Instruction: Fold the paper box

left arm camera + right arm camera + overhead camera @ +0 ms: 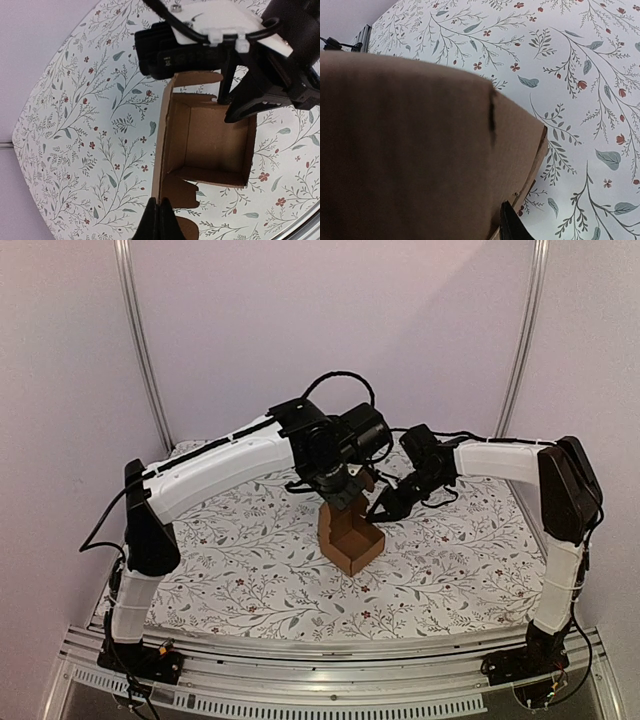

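The paper box point(352, 538) stands mid-table as a small brown open-topped cube with its flaps up. My left gripper point(340, 498) reaches down at its back left. In the left wrist view the box point(210, 145) shows its hollow inside, and the left gripper point(159, 202) is shut on the thin edge of the raised side panel. My right gripper point(383, 512) is at the box's right wall; its fingers point(235, 111) straddle that wall's corner. In the right wrist view the cardboard point(410, 150) fills the left, one fingertip point(512, 227) presses its outer face, and the other is hidden behind it.
A floral cloth covers the table point(230, 570). An aluminium rail point(330, 660) runs along the near edge between the arm bases. Pale walls and two upright poles point(140, 340) close in the back and sides.
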